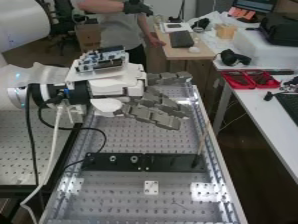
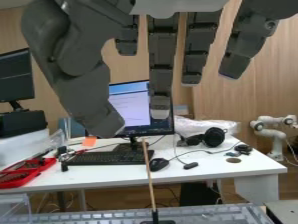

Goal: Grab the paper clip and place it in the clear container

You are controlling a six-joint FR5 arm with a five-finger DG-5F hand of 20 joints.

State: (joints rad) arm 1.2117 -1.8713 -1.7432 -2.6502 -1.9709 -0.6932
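Dark grey fingers and a thumb, all fairly straight and spread apart, make up the robot hand (image 1: 157, 116), which hangs empty above the perforated silver metal bench (image 1: 126, 137). A flat black plate (image 1: 174, 161) lies on the bench, a thin wooden stick (image 1: 201, 140) standing at one end of it. A fine dark mark (image 1: 178, 204) towards the bench's near end may be the paper clip; it is too small to tell. A clear, hard-edged box (image 2: 14, 204) at the bench is probably the container.

The step in hand looks like the approach, with the grasp not yet made. Next, the hand needs to come down over the clip and pinch it flat against the metal, where something so thin could easily slip or snag in a hole, before lifting it to the box.
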